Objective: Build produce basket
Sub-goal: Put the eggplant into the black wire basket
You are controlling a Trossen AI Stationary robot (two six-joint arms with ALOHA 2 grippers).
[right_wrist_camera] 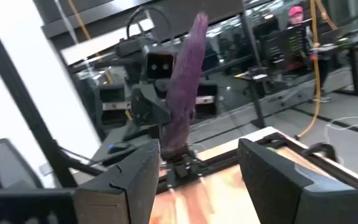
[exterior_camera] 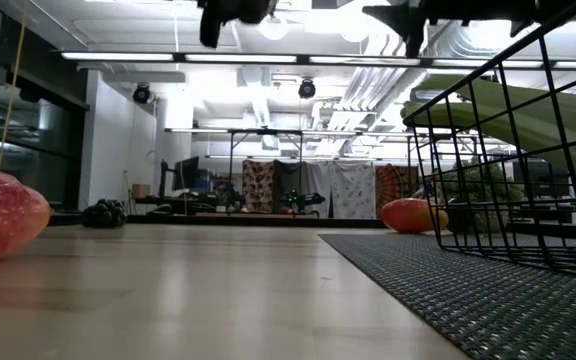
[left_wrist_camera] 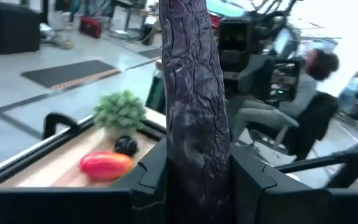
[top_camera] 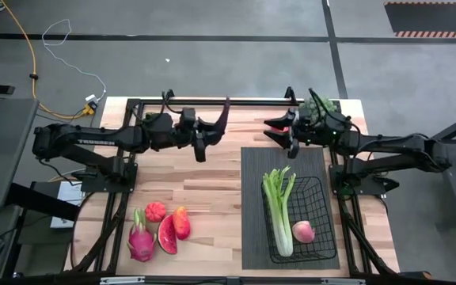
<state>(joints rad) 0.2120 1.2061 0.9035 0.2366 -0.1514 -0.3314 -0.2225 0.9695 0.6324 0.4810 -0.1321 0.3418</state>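
My left gripper point(top_camera: 209, 131) hovers over the table's far middle, shut on a dark purple eggplant point(top_camera: 223, 116). Facing it, my right gripper point(top_camera: 280, 131) stands open and holds nothing, above the mat's far edge. The black wire basket point(top_camera: 320, 237) sits on the mat near the right front. A green celery bunch point(top_camera: 279, 202) and a peach point(top_camera: 303, 231) lie in it. Dragon fruit point(top_camera: 139, 237), a watermelon slice point(top_camera: 167, 235) and a red-orange mango point(top_camera: 182, 222) lie on the wood at the near left. My left gripper pinches the eggplant near its lower end point(left_wrist_camera: 197, 177) between its two fingers point(left_wrist_camera: 151, 180). The fingers come level from the table's left and lie across the eggplant. It is lifted clear of the table, and its long free part point(right_wrist_camera: 188, 74) stands up above the fingers, tilted.
A dark grey ribbed mat point(top_camera: 256, 170) covers the table's right half. Dark grapes point(exterior_camera: 103, 213), a red fruit point(left_wrist_camera: 104, 165) and a green leafy bunch point(left_wrist_camera: 122, 111) sit near the far right corner. Another reddish fruit point(top_camera: 155, 210) lies beside the dragon fruit. A person point(left_wrist_camera: 303, 81) sits beyond the table.
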